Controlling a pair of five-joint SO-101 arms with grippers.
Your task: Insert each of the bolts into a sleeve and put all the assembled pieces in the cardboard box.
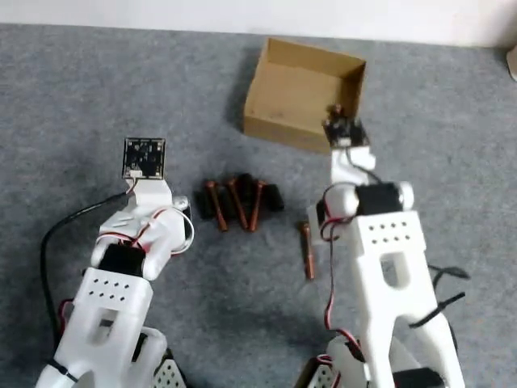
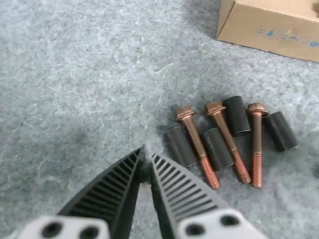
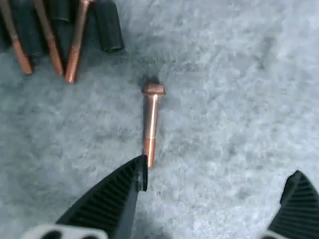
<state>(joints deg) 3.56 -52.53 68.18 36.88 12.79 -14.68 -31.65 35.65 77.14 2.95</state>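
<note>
Right wrist view: right gripper [image 3: 214, 196] is spread wide, holding nothing, one tip just beside the threaded end of the lone bolt [image 3: 151, 122]. Left gripper [image 2: 146, 162] is clenched on nothing, near the pile of three bolts [image 2: 228, 142] lying among the sleeves [image 2: 236, 114]. Cardboard box [image 1: 303, 89] sits beyond. I reckon it's not the 1st pickup, something's assembled already. Next I'd centre R over the shank & close, w/ L opening for a sleeve.

Grey felt-like carpet [image 1: 89, 97] covers the whole surface. A white strip [image 1: 161, 12] runs along its far edge, and a small pale object [image 1: 513, 63] sits cut off near the far right corner
</note>
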